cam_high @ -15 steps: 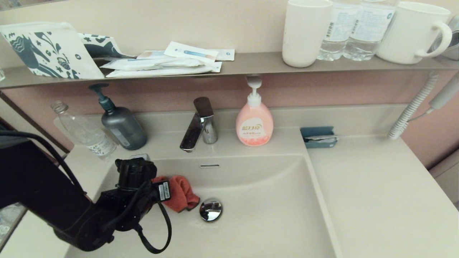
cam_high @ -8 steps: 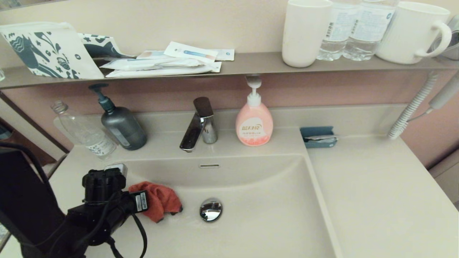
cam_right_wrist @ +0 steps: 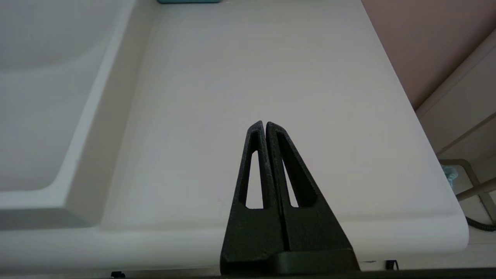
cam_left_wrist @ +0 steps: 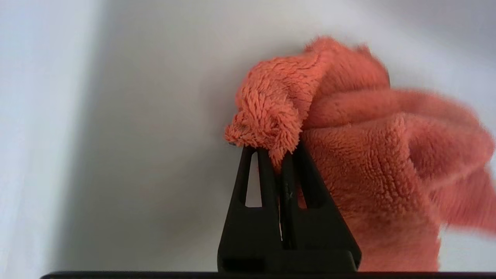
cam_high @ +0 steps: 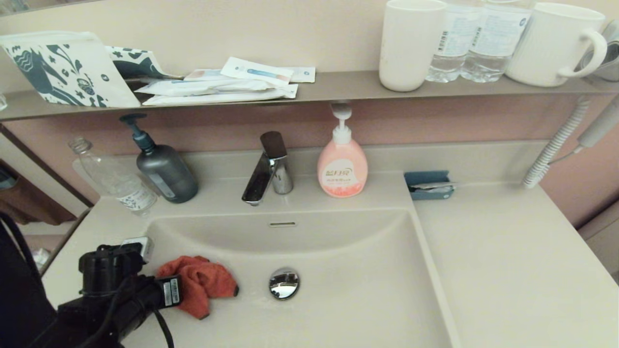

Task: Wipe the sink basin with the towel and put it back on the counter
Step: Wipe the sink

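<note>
Orange towel folds over left tool tips

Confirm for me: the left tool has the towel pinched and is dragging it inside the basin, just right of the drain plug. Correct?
Not quite. The towel is to the left of the drain plug, not the right, as the head view shows. The rest holds: the left tool is shut on the towel inside the sink basin.
</note>
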